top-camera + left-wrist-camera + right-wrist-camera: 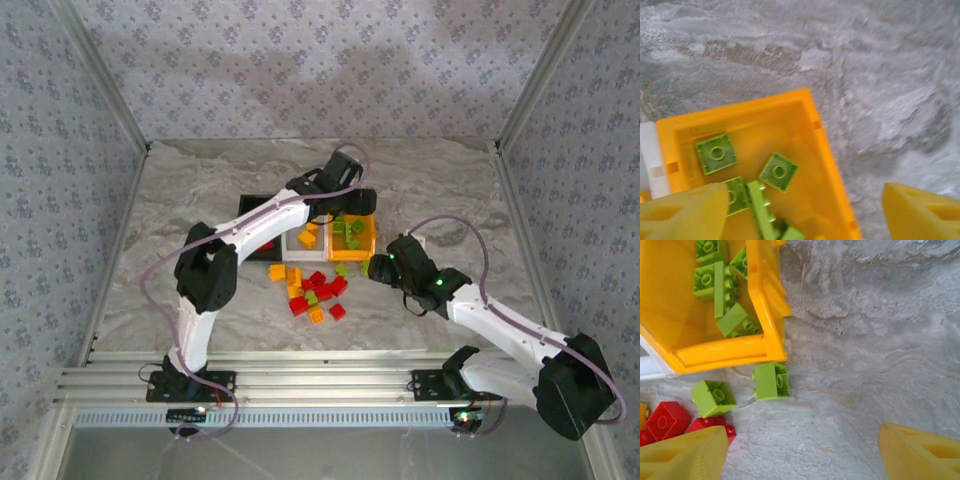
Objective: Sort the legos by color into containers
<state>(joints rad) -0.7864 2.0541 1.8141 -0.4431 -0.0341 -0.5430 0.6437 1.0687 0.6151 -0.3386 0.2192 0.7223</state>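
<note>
Mid bench, over the orange-yellow bin, left claw hangs wide open, empty, apparently sited for green drops; right claw, open and empty, hovers over loose green legos.

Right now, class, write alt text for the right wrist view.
An orange-yellow bin holding light green bricks sits upper left on a marbled table. Two more green bricks lie just outside it, red bricks lower left; open yellow fingers frame the bottom.
</note>
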